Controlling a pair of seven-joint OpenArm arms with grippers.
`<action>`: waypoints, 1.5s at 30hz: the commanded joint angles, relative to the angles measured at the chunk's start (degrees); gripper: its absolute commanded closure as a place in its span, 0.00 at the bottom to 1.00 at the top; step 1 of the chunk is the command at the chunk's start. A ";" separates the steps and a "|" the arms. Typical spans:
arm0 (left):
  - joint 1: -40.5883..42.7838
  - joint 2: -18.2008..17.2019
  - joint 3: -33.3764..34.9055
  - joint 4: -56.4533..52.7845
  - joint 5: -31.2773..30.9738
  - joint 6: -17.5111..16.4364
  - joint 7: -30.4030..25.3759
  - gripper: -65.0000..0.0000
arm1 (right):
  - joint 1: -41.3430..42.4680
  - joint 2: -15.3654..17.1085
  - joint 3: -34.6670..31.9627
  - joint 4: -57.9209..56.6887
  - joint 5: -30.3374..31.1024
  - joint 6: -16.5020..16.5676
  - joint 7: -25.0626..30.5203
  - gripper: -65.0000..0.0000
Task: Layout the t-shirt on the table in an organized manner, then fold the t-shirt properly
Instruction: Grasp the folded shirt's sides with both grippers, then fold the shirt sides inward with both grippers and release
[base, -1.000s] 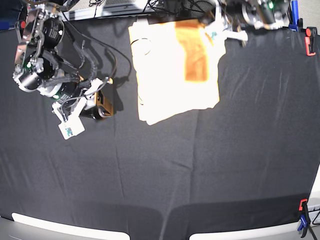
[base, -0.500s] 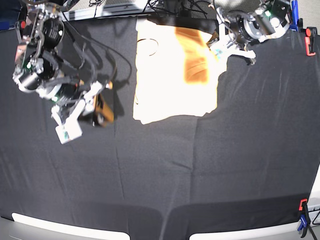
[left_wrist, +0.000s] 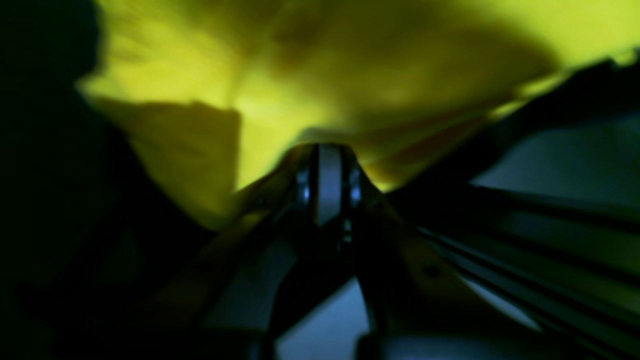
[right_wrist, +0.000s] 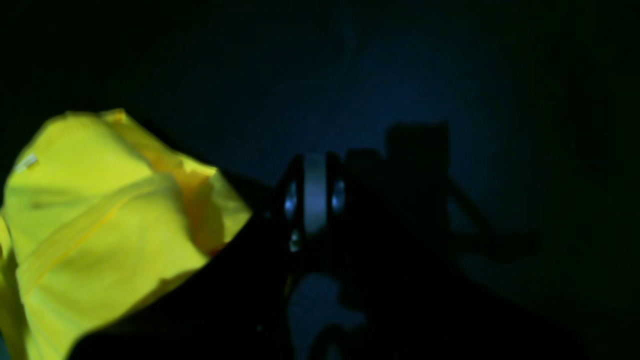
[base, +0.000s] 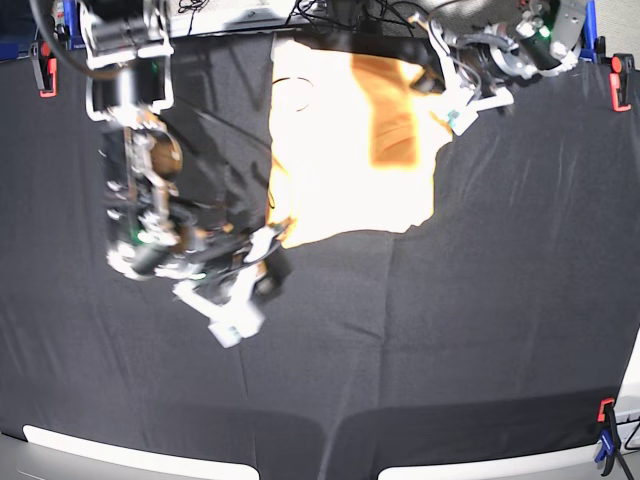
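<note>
Gripping: your left claw (base: 447, 100) pinched the shirt's (base: 340, 140) edge; jaws together
Right claw (right_wrist: 314, 200): closed, empty, beside the shirt
Table (base: 480, 330): black

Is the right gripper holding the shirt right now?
No: in the right wrist view the right gripper is shut on nothing, with the t-shirt lying off to its side.

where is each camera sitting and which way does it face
base: high above, looking down on the table; both arms show, the t-shirt lies at the far edge.
left wrist: on the left arm, looking along its shut left pincer into blurred yellow cloth right at the tips.
right wrist: on the right arm, looking past its shut right pincer at dark table, shirt corner off to its left, apart from the tips.
shared: all three views catch the t-shirt; the base view also shows both wrist cameras' arms.
</note>
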 joint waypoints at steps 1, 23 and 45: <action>0.33 -0.33 0.00 1.62 -2.25 -0.46 -0.04 1.00 | 1.38 -0.07 -0.07 0.57 0.85 0.24 1.14 1.00; -3.13 4.09 0.00 -10.82 4.61 -0.83 -6.29 1.00 | -7.08 -0.11 -0.76 -3.87 -3.82 3.23 3.23 1.00; -25.38 1.40 -0.04 -24.22 12.04 8.07 -18.62 1.00 | -24.72 -0.02 -2.36 15.41 -4.48 3.17 8.07 1.00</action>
